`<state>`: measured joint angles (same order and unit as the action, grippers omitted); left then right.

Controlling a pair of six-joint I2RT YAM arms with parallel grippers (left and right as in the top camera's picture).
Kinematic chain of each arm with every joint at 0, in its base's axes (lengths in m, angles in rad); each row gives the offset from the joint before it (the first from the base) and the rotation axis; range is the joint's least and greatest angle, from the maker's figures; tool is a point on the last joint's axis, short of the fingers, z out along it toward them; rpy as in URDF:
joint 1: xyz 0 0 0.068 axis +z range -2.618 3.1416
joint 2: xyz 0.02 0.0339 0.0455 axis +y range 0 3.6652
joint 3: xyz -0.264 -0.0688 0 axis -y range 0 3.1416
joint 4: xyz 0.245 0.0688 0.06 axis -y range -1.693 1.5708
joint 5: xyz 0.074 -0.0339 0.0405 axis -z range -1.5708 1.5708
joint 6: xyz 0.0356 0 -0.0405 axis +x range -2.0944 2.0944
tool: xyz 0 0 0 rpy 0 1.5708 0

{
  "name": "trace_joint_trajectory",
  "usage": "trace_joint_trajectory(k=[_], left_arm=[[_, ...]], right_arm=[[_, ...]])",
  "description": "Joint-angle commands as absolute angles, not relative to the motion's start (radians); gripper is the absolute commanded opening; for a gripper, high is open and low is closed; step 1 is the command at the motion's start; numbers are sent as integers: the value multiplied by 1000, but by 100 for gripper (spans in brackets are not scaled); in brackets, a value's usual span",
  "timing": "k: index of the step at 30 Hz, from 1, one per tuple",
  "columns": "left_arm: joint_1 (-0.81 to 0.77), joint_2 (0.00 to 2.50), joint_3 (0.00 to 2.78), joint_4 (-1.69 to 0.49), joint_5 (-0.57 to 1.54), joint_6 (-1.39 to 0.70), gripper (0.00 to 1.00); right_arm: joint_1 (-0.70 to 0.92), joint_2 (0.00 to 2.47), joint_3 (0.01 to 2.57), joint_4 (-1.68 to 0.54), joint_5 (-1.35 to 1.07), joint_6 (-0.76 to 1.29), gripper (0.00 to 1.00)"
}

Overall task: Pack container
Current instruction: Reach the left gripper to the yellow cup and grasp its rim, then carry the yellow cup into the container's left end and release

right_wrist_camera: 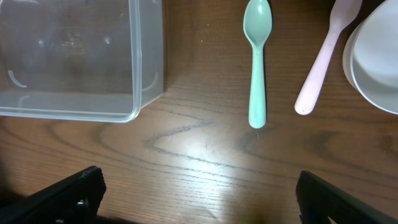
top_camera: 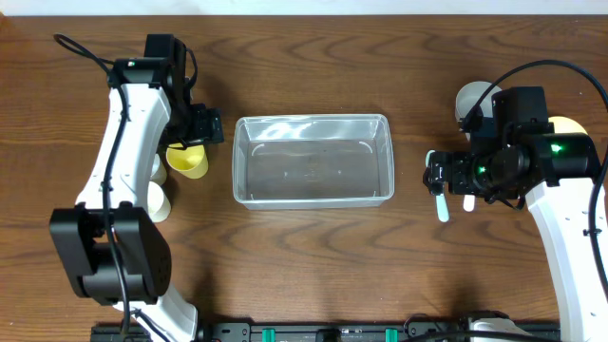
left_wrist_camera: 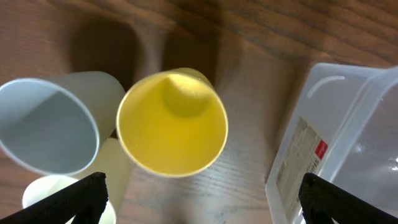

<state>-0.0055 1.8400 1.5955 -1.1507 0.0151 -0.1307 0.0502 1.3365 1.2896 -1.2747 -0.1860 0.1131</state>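
Just left of the mid-table container [top_camera: 313, 161], the yellow cup [left_wrist_camera: 172, 122] sits centred ahead of the left gripper [left_wrist_camera: 200, 193], fingers spread, while the right gripper [right_wrist_camera: 199, 190], equally spread, hangs short of the green spoon [right_wrist_camera: 257, 68].

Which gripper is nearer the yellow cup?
Left. The left gripper hovers open directly over the yellow cup, beside the container. The right gripper is on the container's far side, above the green spoon.
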Motion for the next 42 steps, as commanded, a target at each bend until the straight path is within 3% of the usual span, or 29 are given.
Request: trace_joint_trajectory(k=[1,17,19,24,31,38,42], left_arm=[[-6,1877,1607,-1145,19,-128,98],[-6,2042,1607,-1141,18,-130,99],[-6,2046,1607,-1140,18,-130,92],[-6,2046,1607,-1138,18,-130,58],[-6,2046,1607,-1138,18,-130,27],[-6,2046,1607,-1139,18,-130,6],[-6,2046,1607,-1139,18,-130,6]], right_arm=[[46,1340,1308,-1275,-181,96,99],[46,1339,1308,-1277,-181,96,99],[46,1339,1308,-1278,-181,96,99],[46,1339,1308,-1280,-181,96,99],[46,1339,1308,-1282,-181,96,99],[46,1340,1308,-1283,-181,96,99],[46,1340,1308,-1283,-180,96,99]])
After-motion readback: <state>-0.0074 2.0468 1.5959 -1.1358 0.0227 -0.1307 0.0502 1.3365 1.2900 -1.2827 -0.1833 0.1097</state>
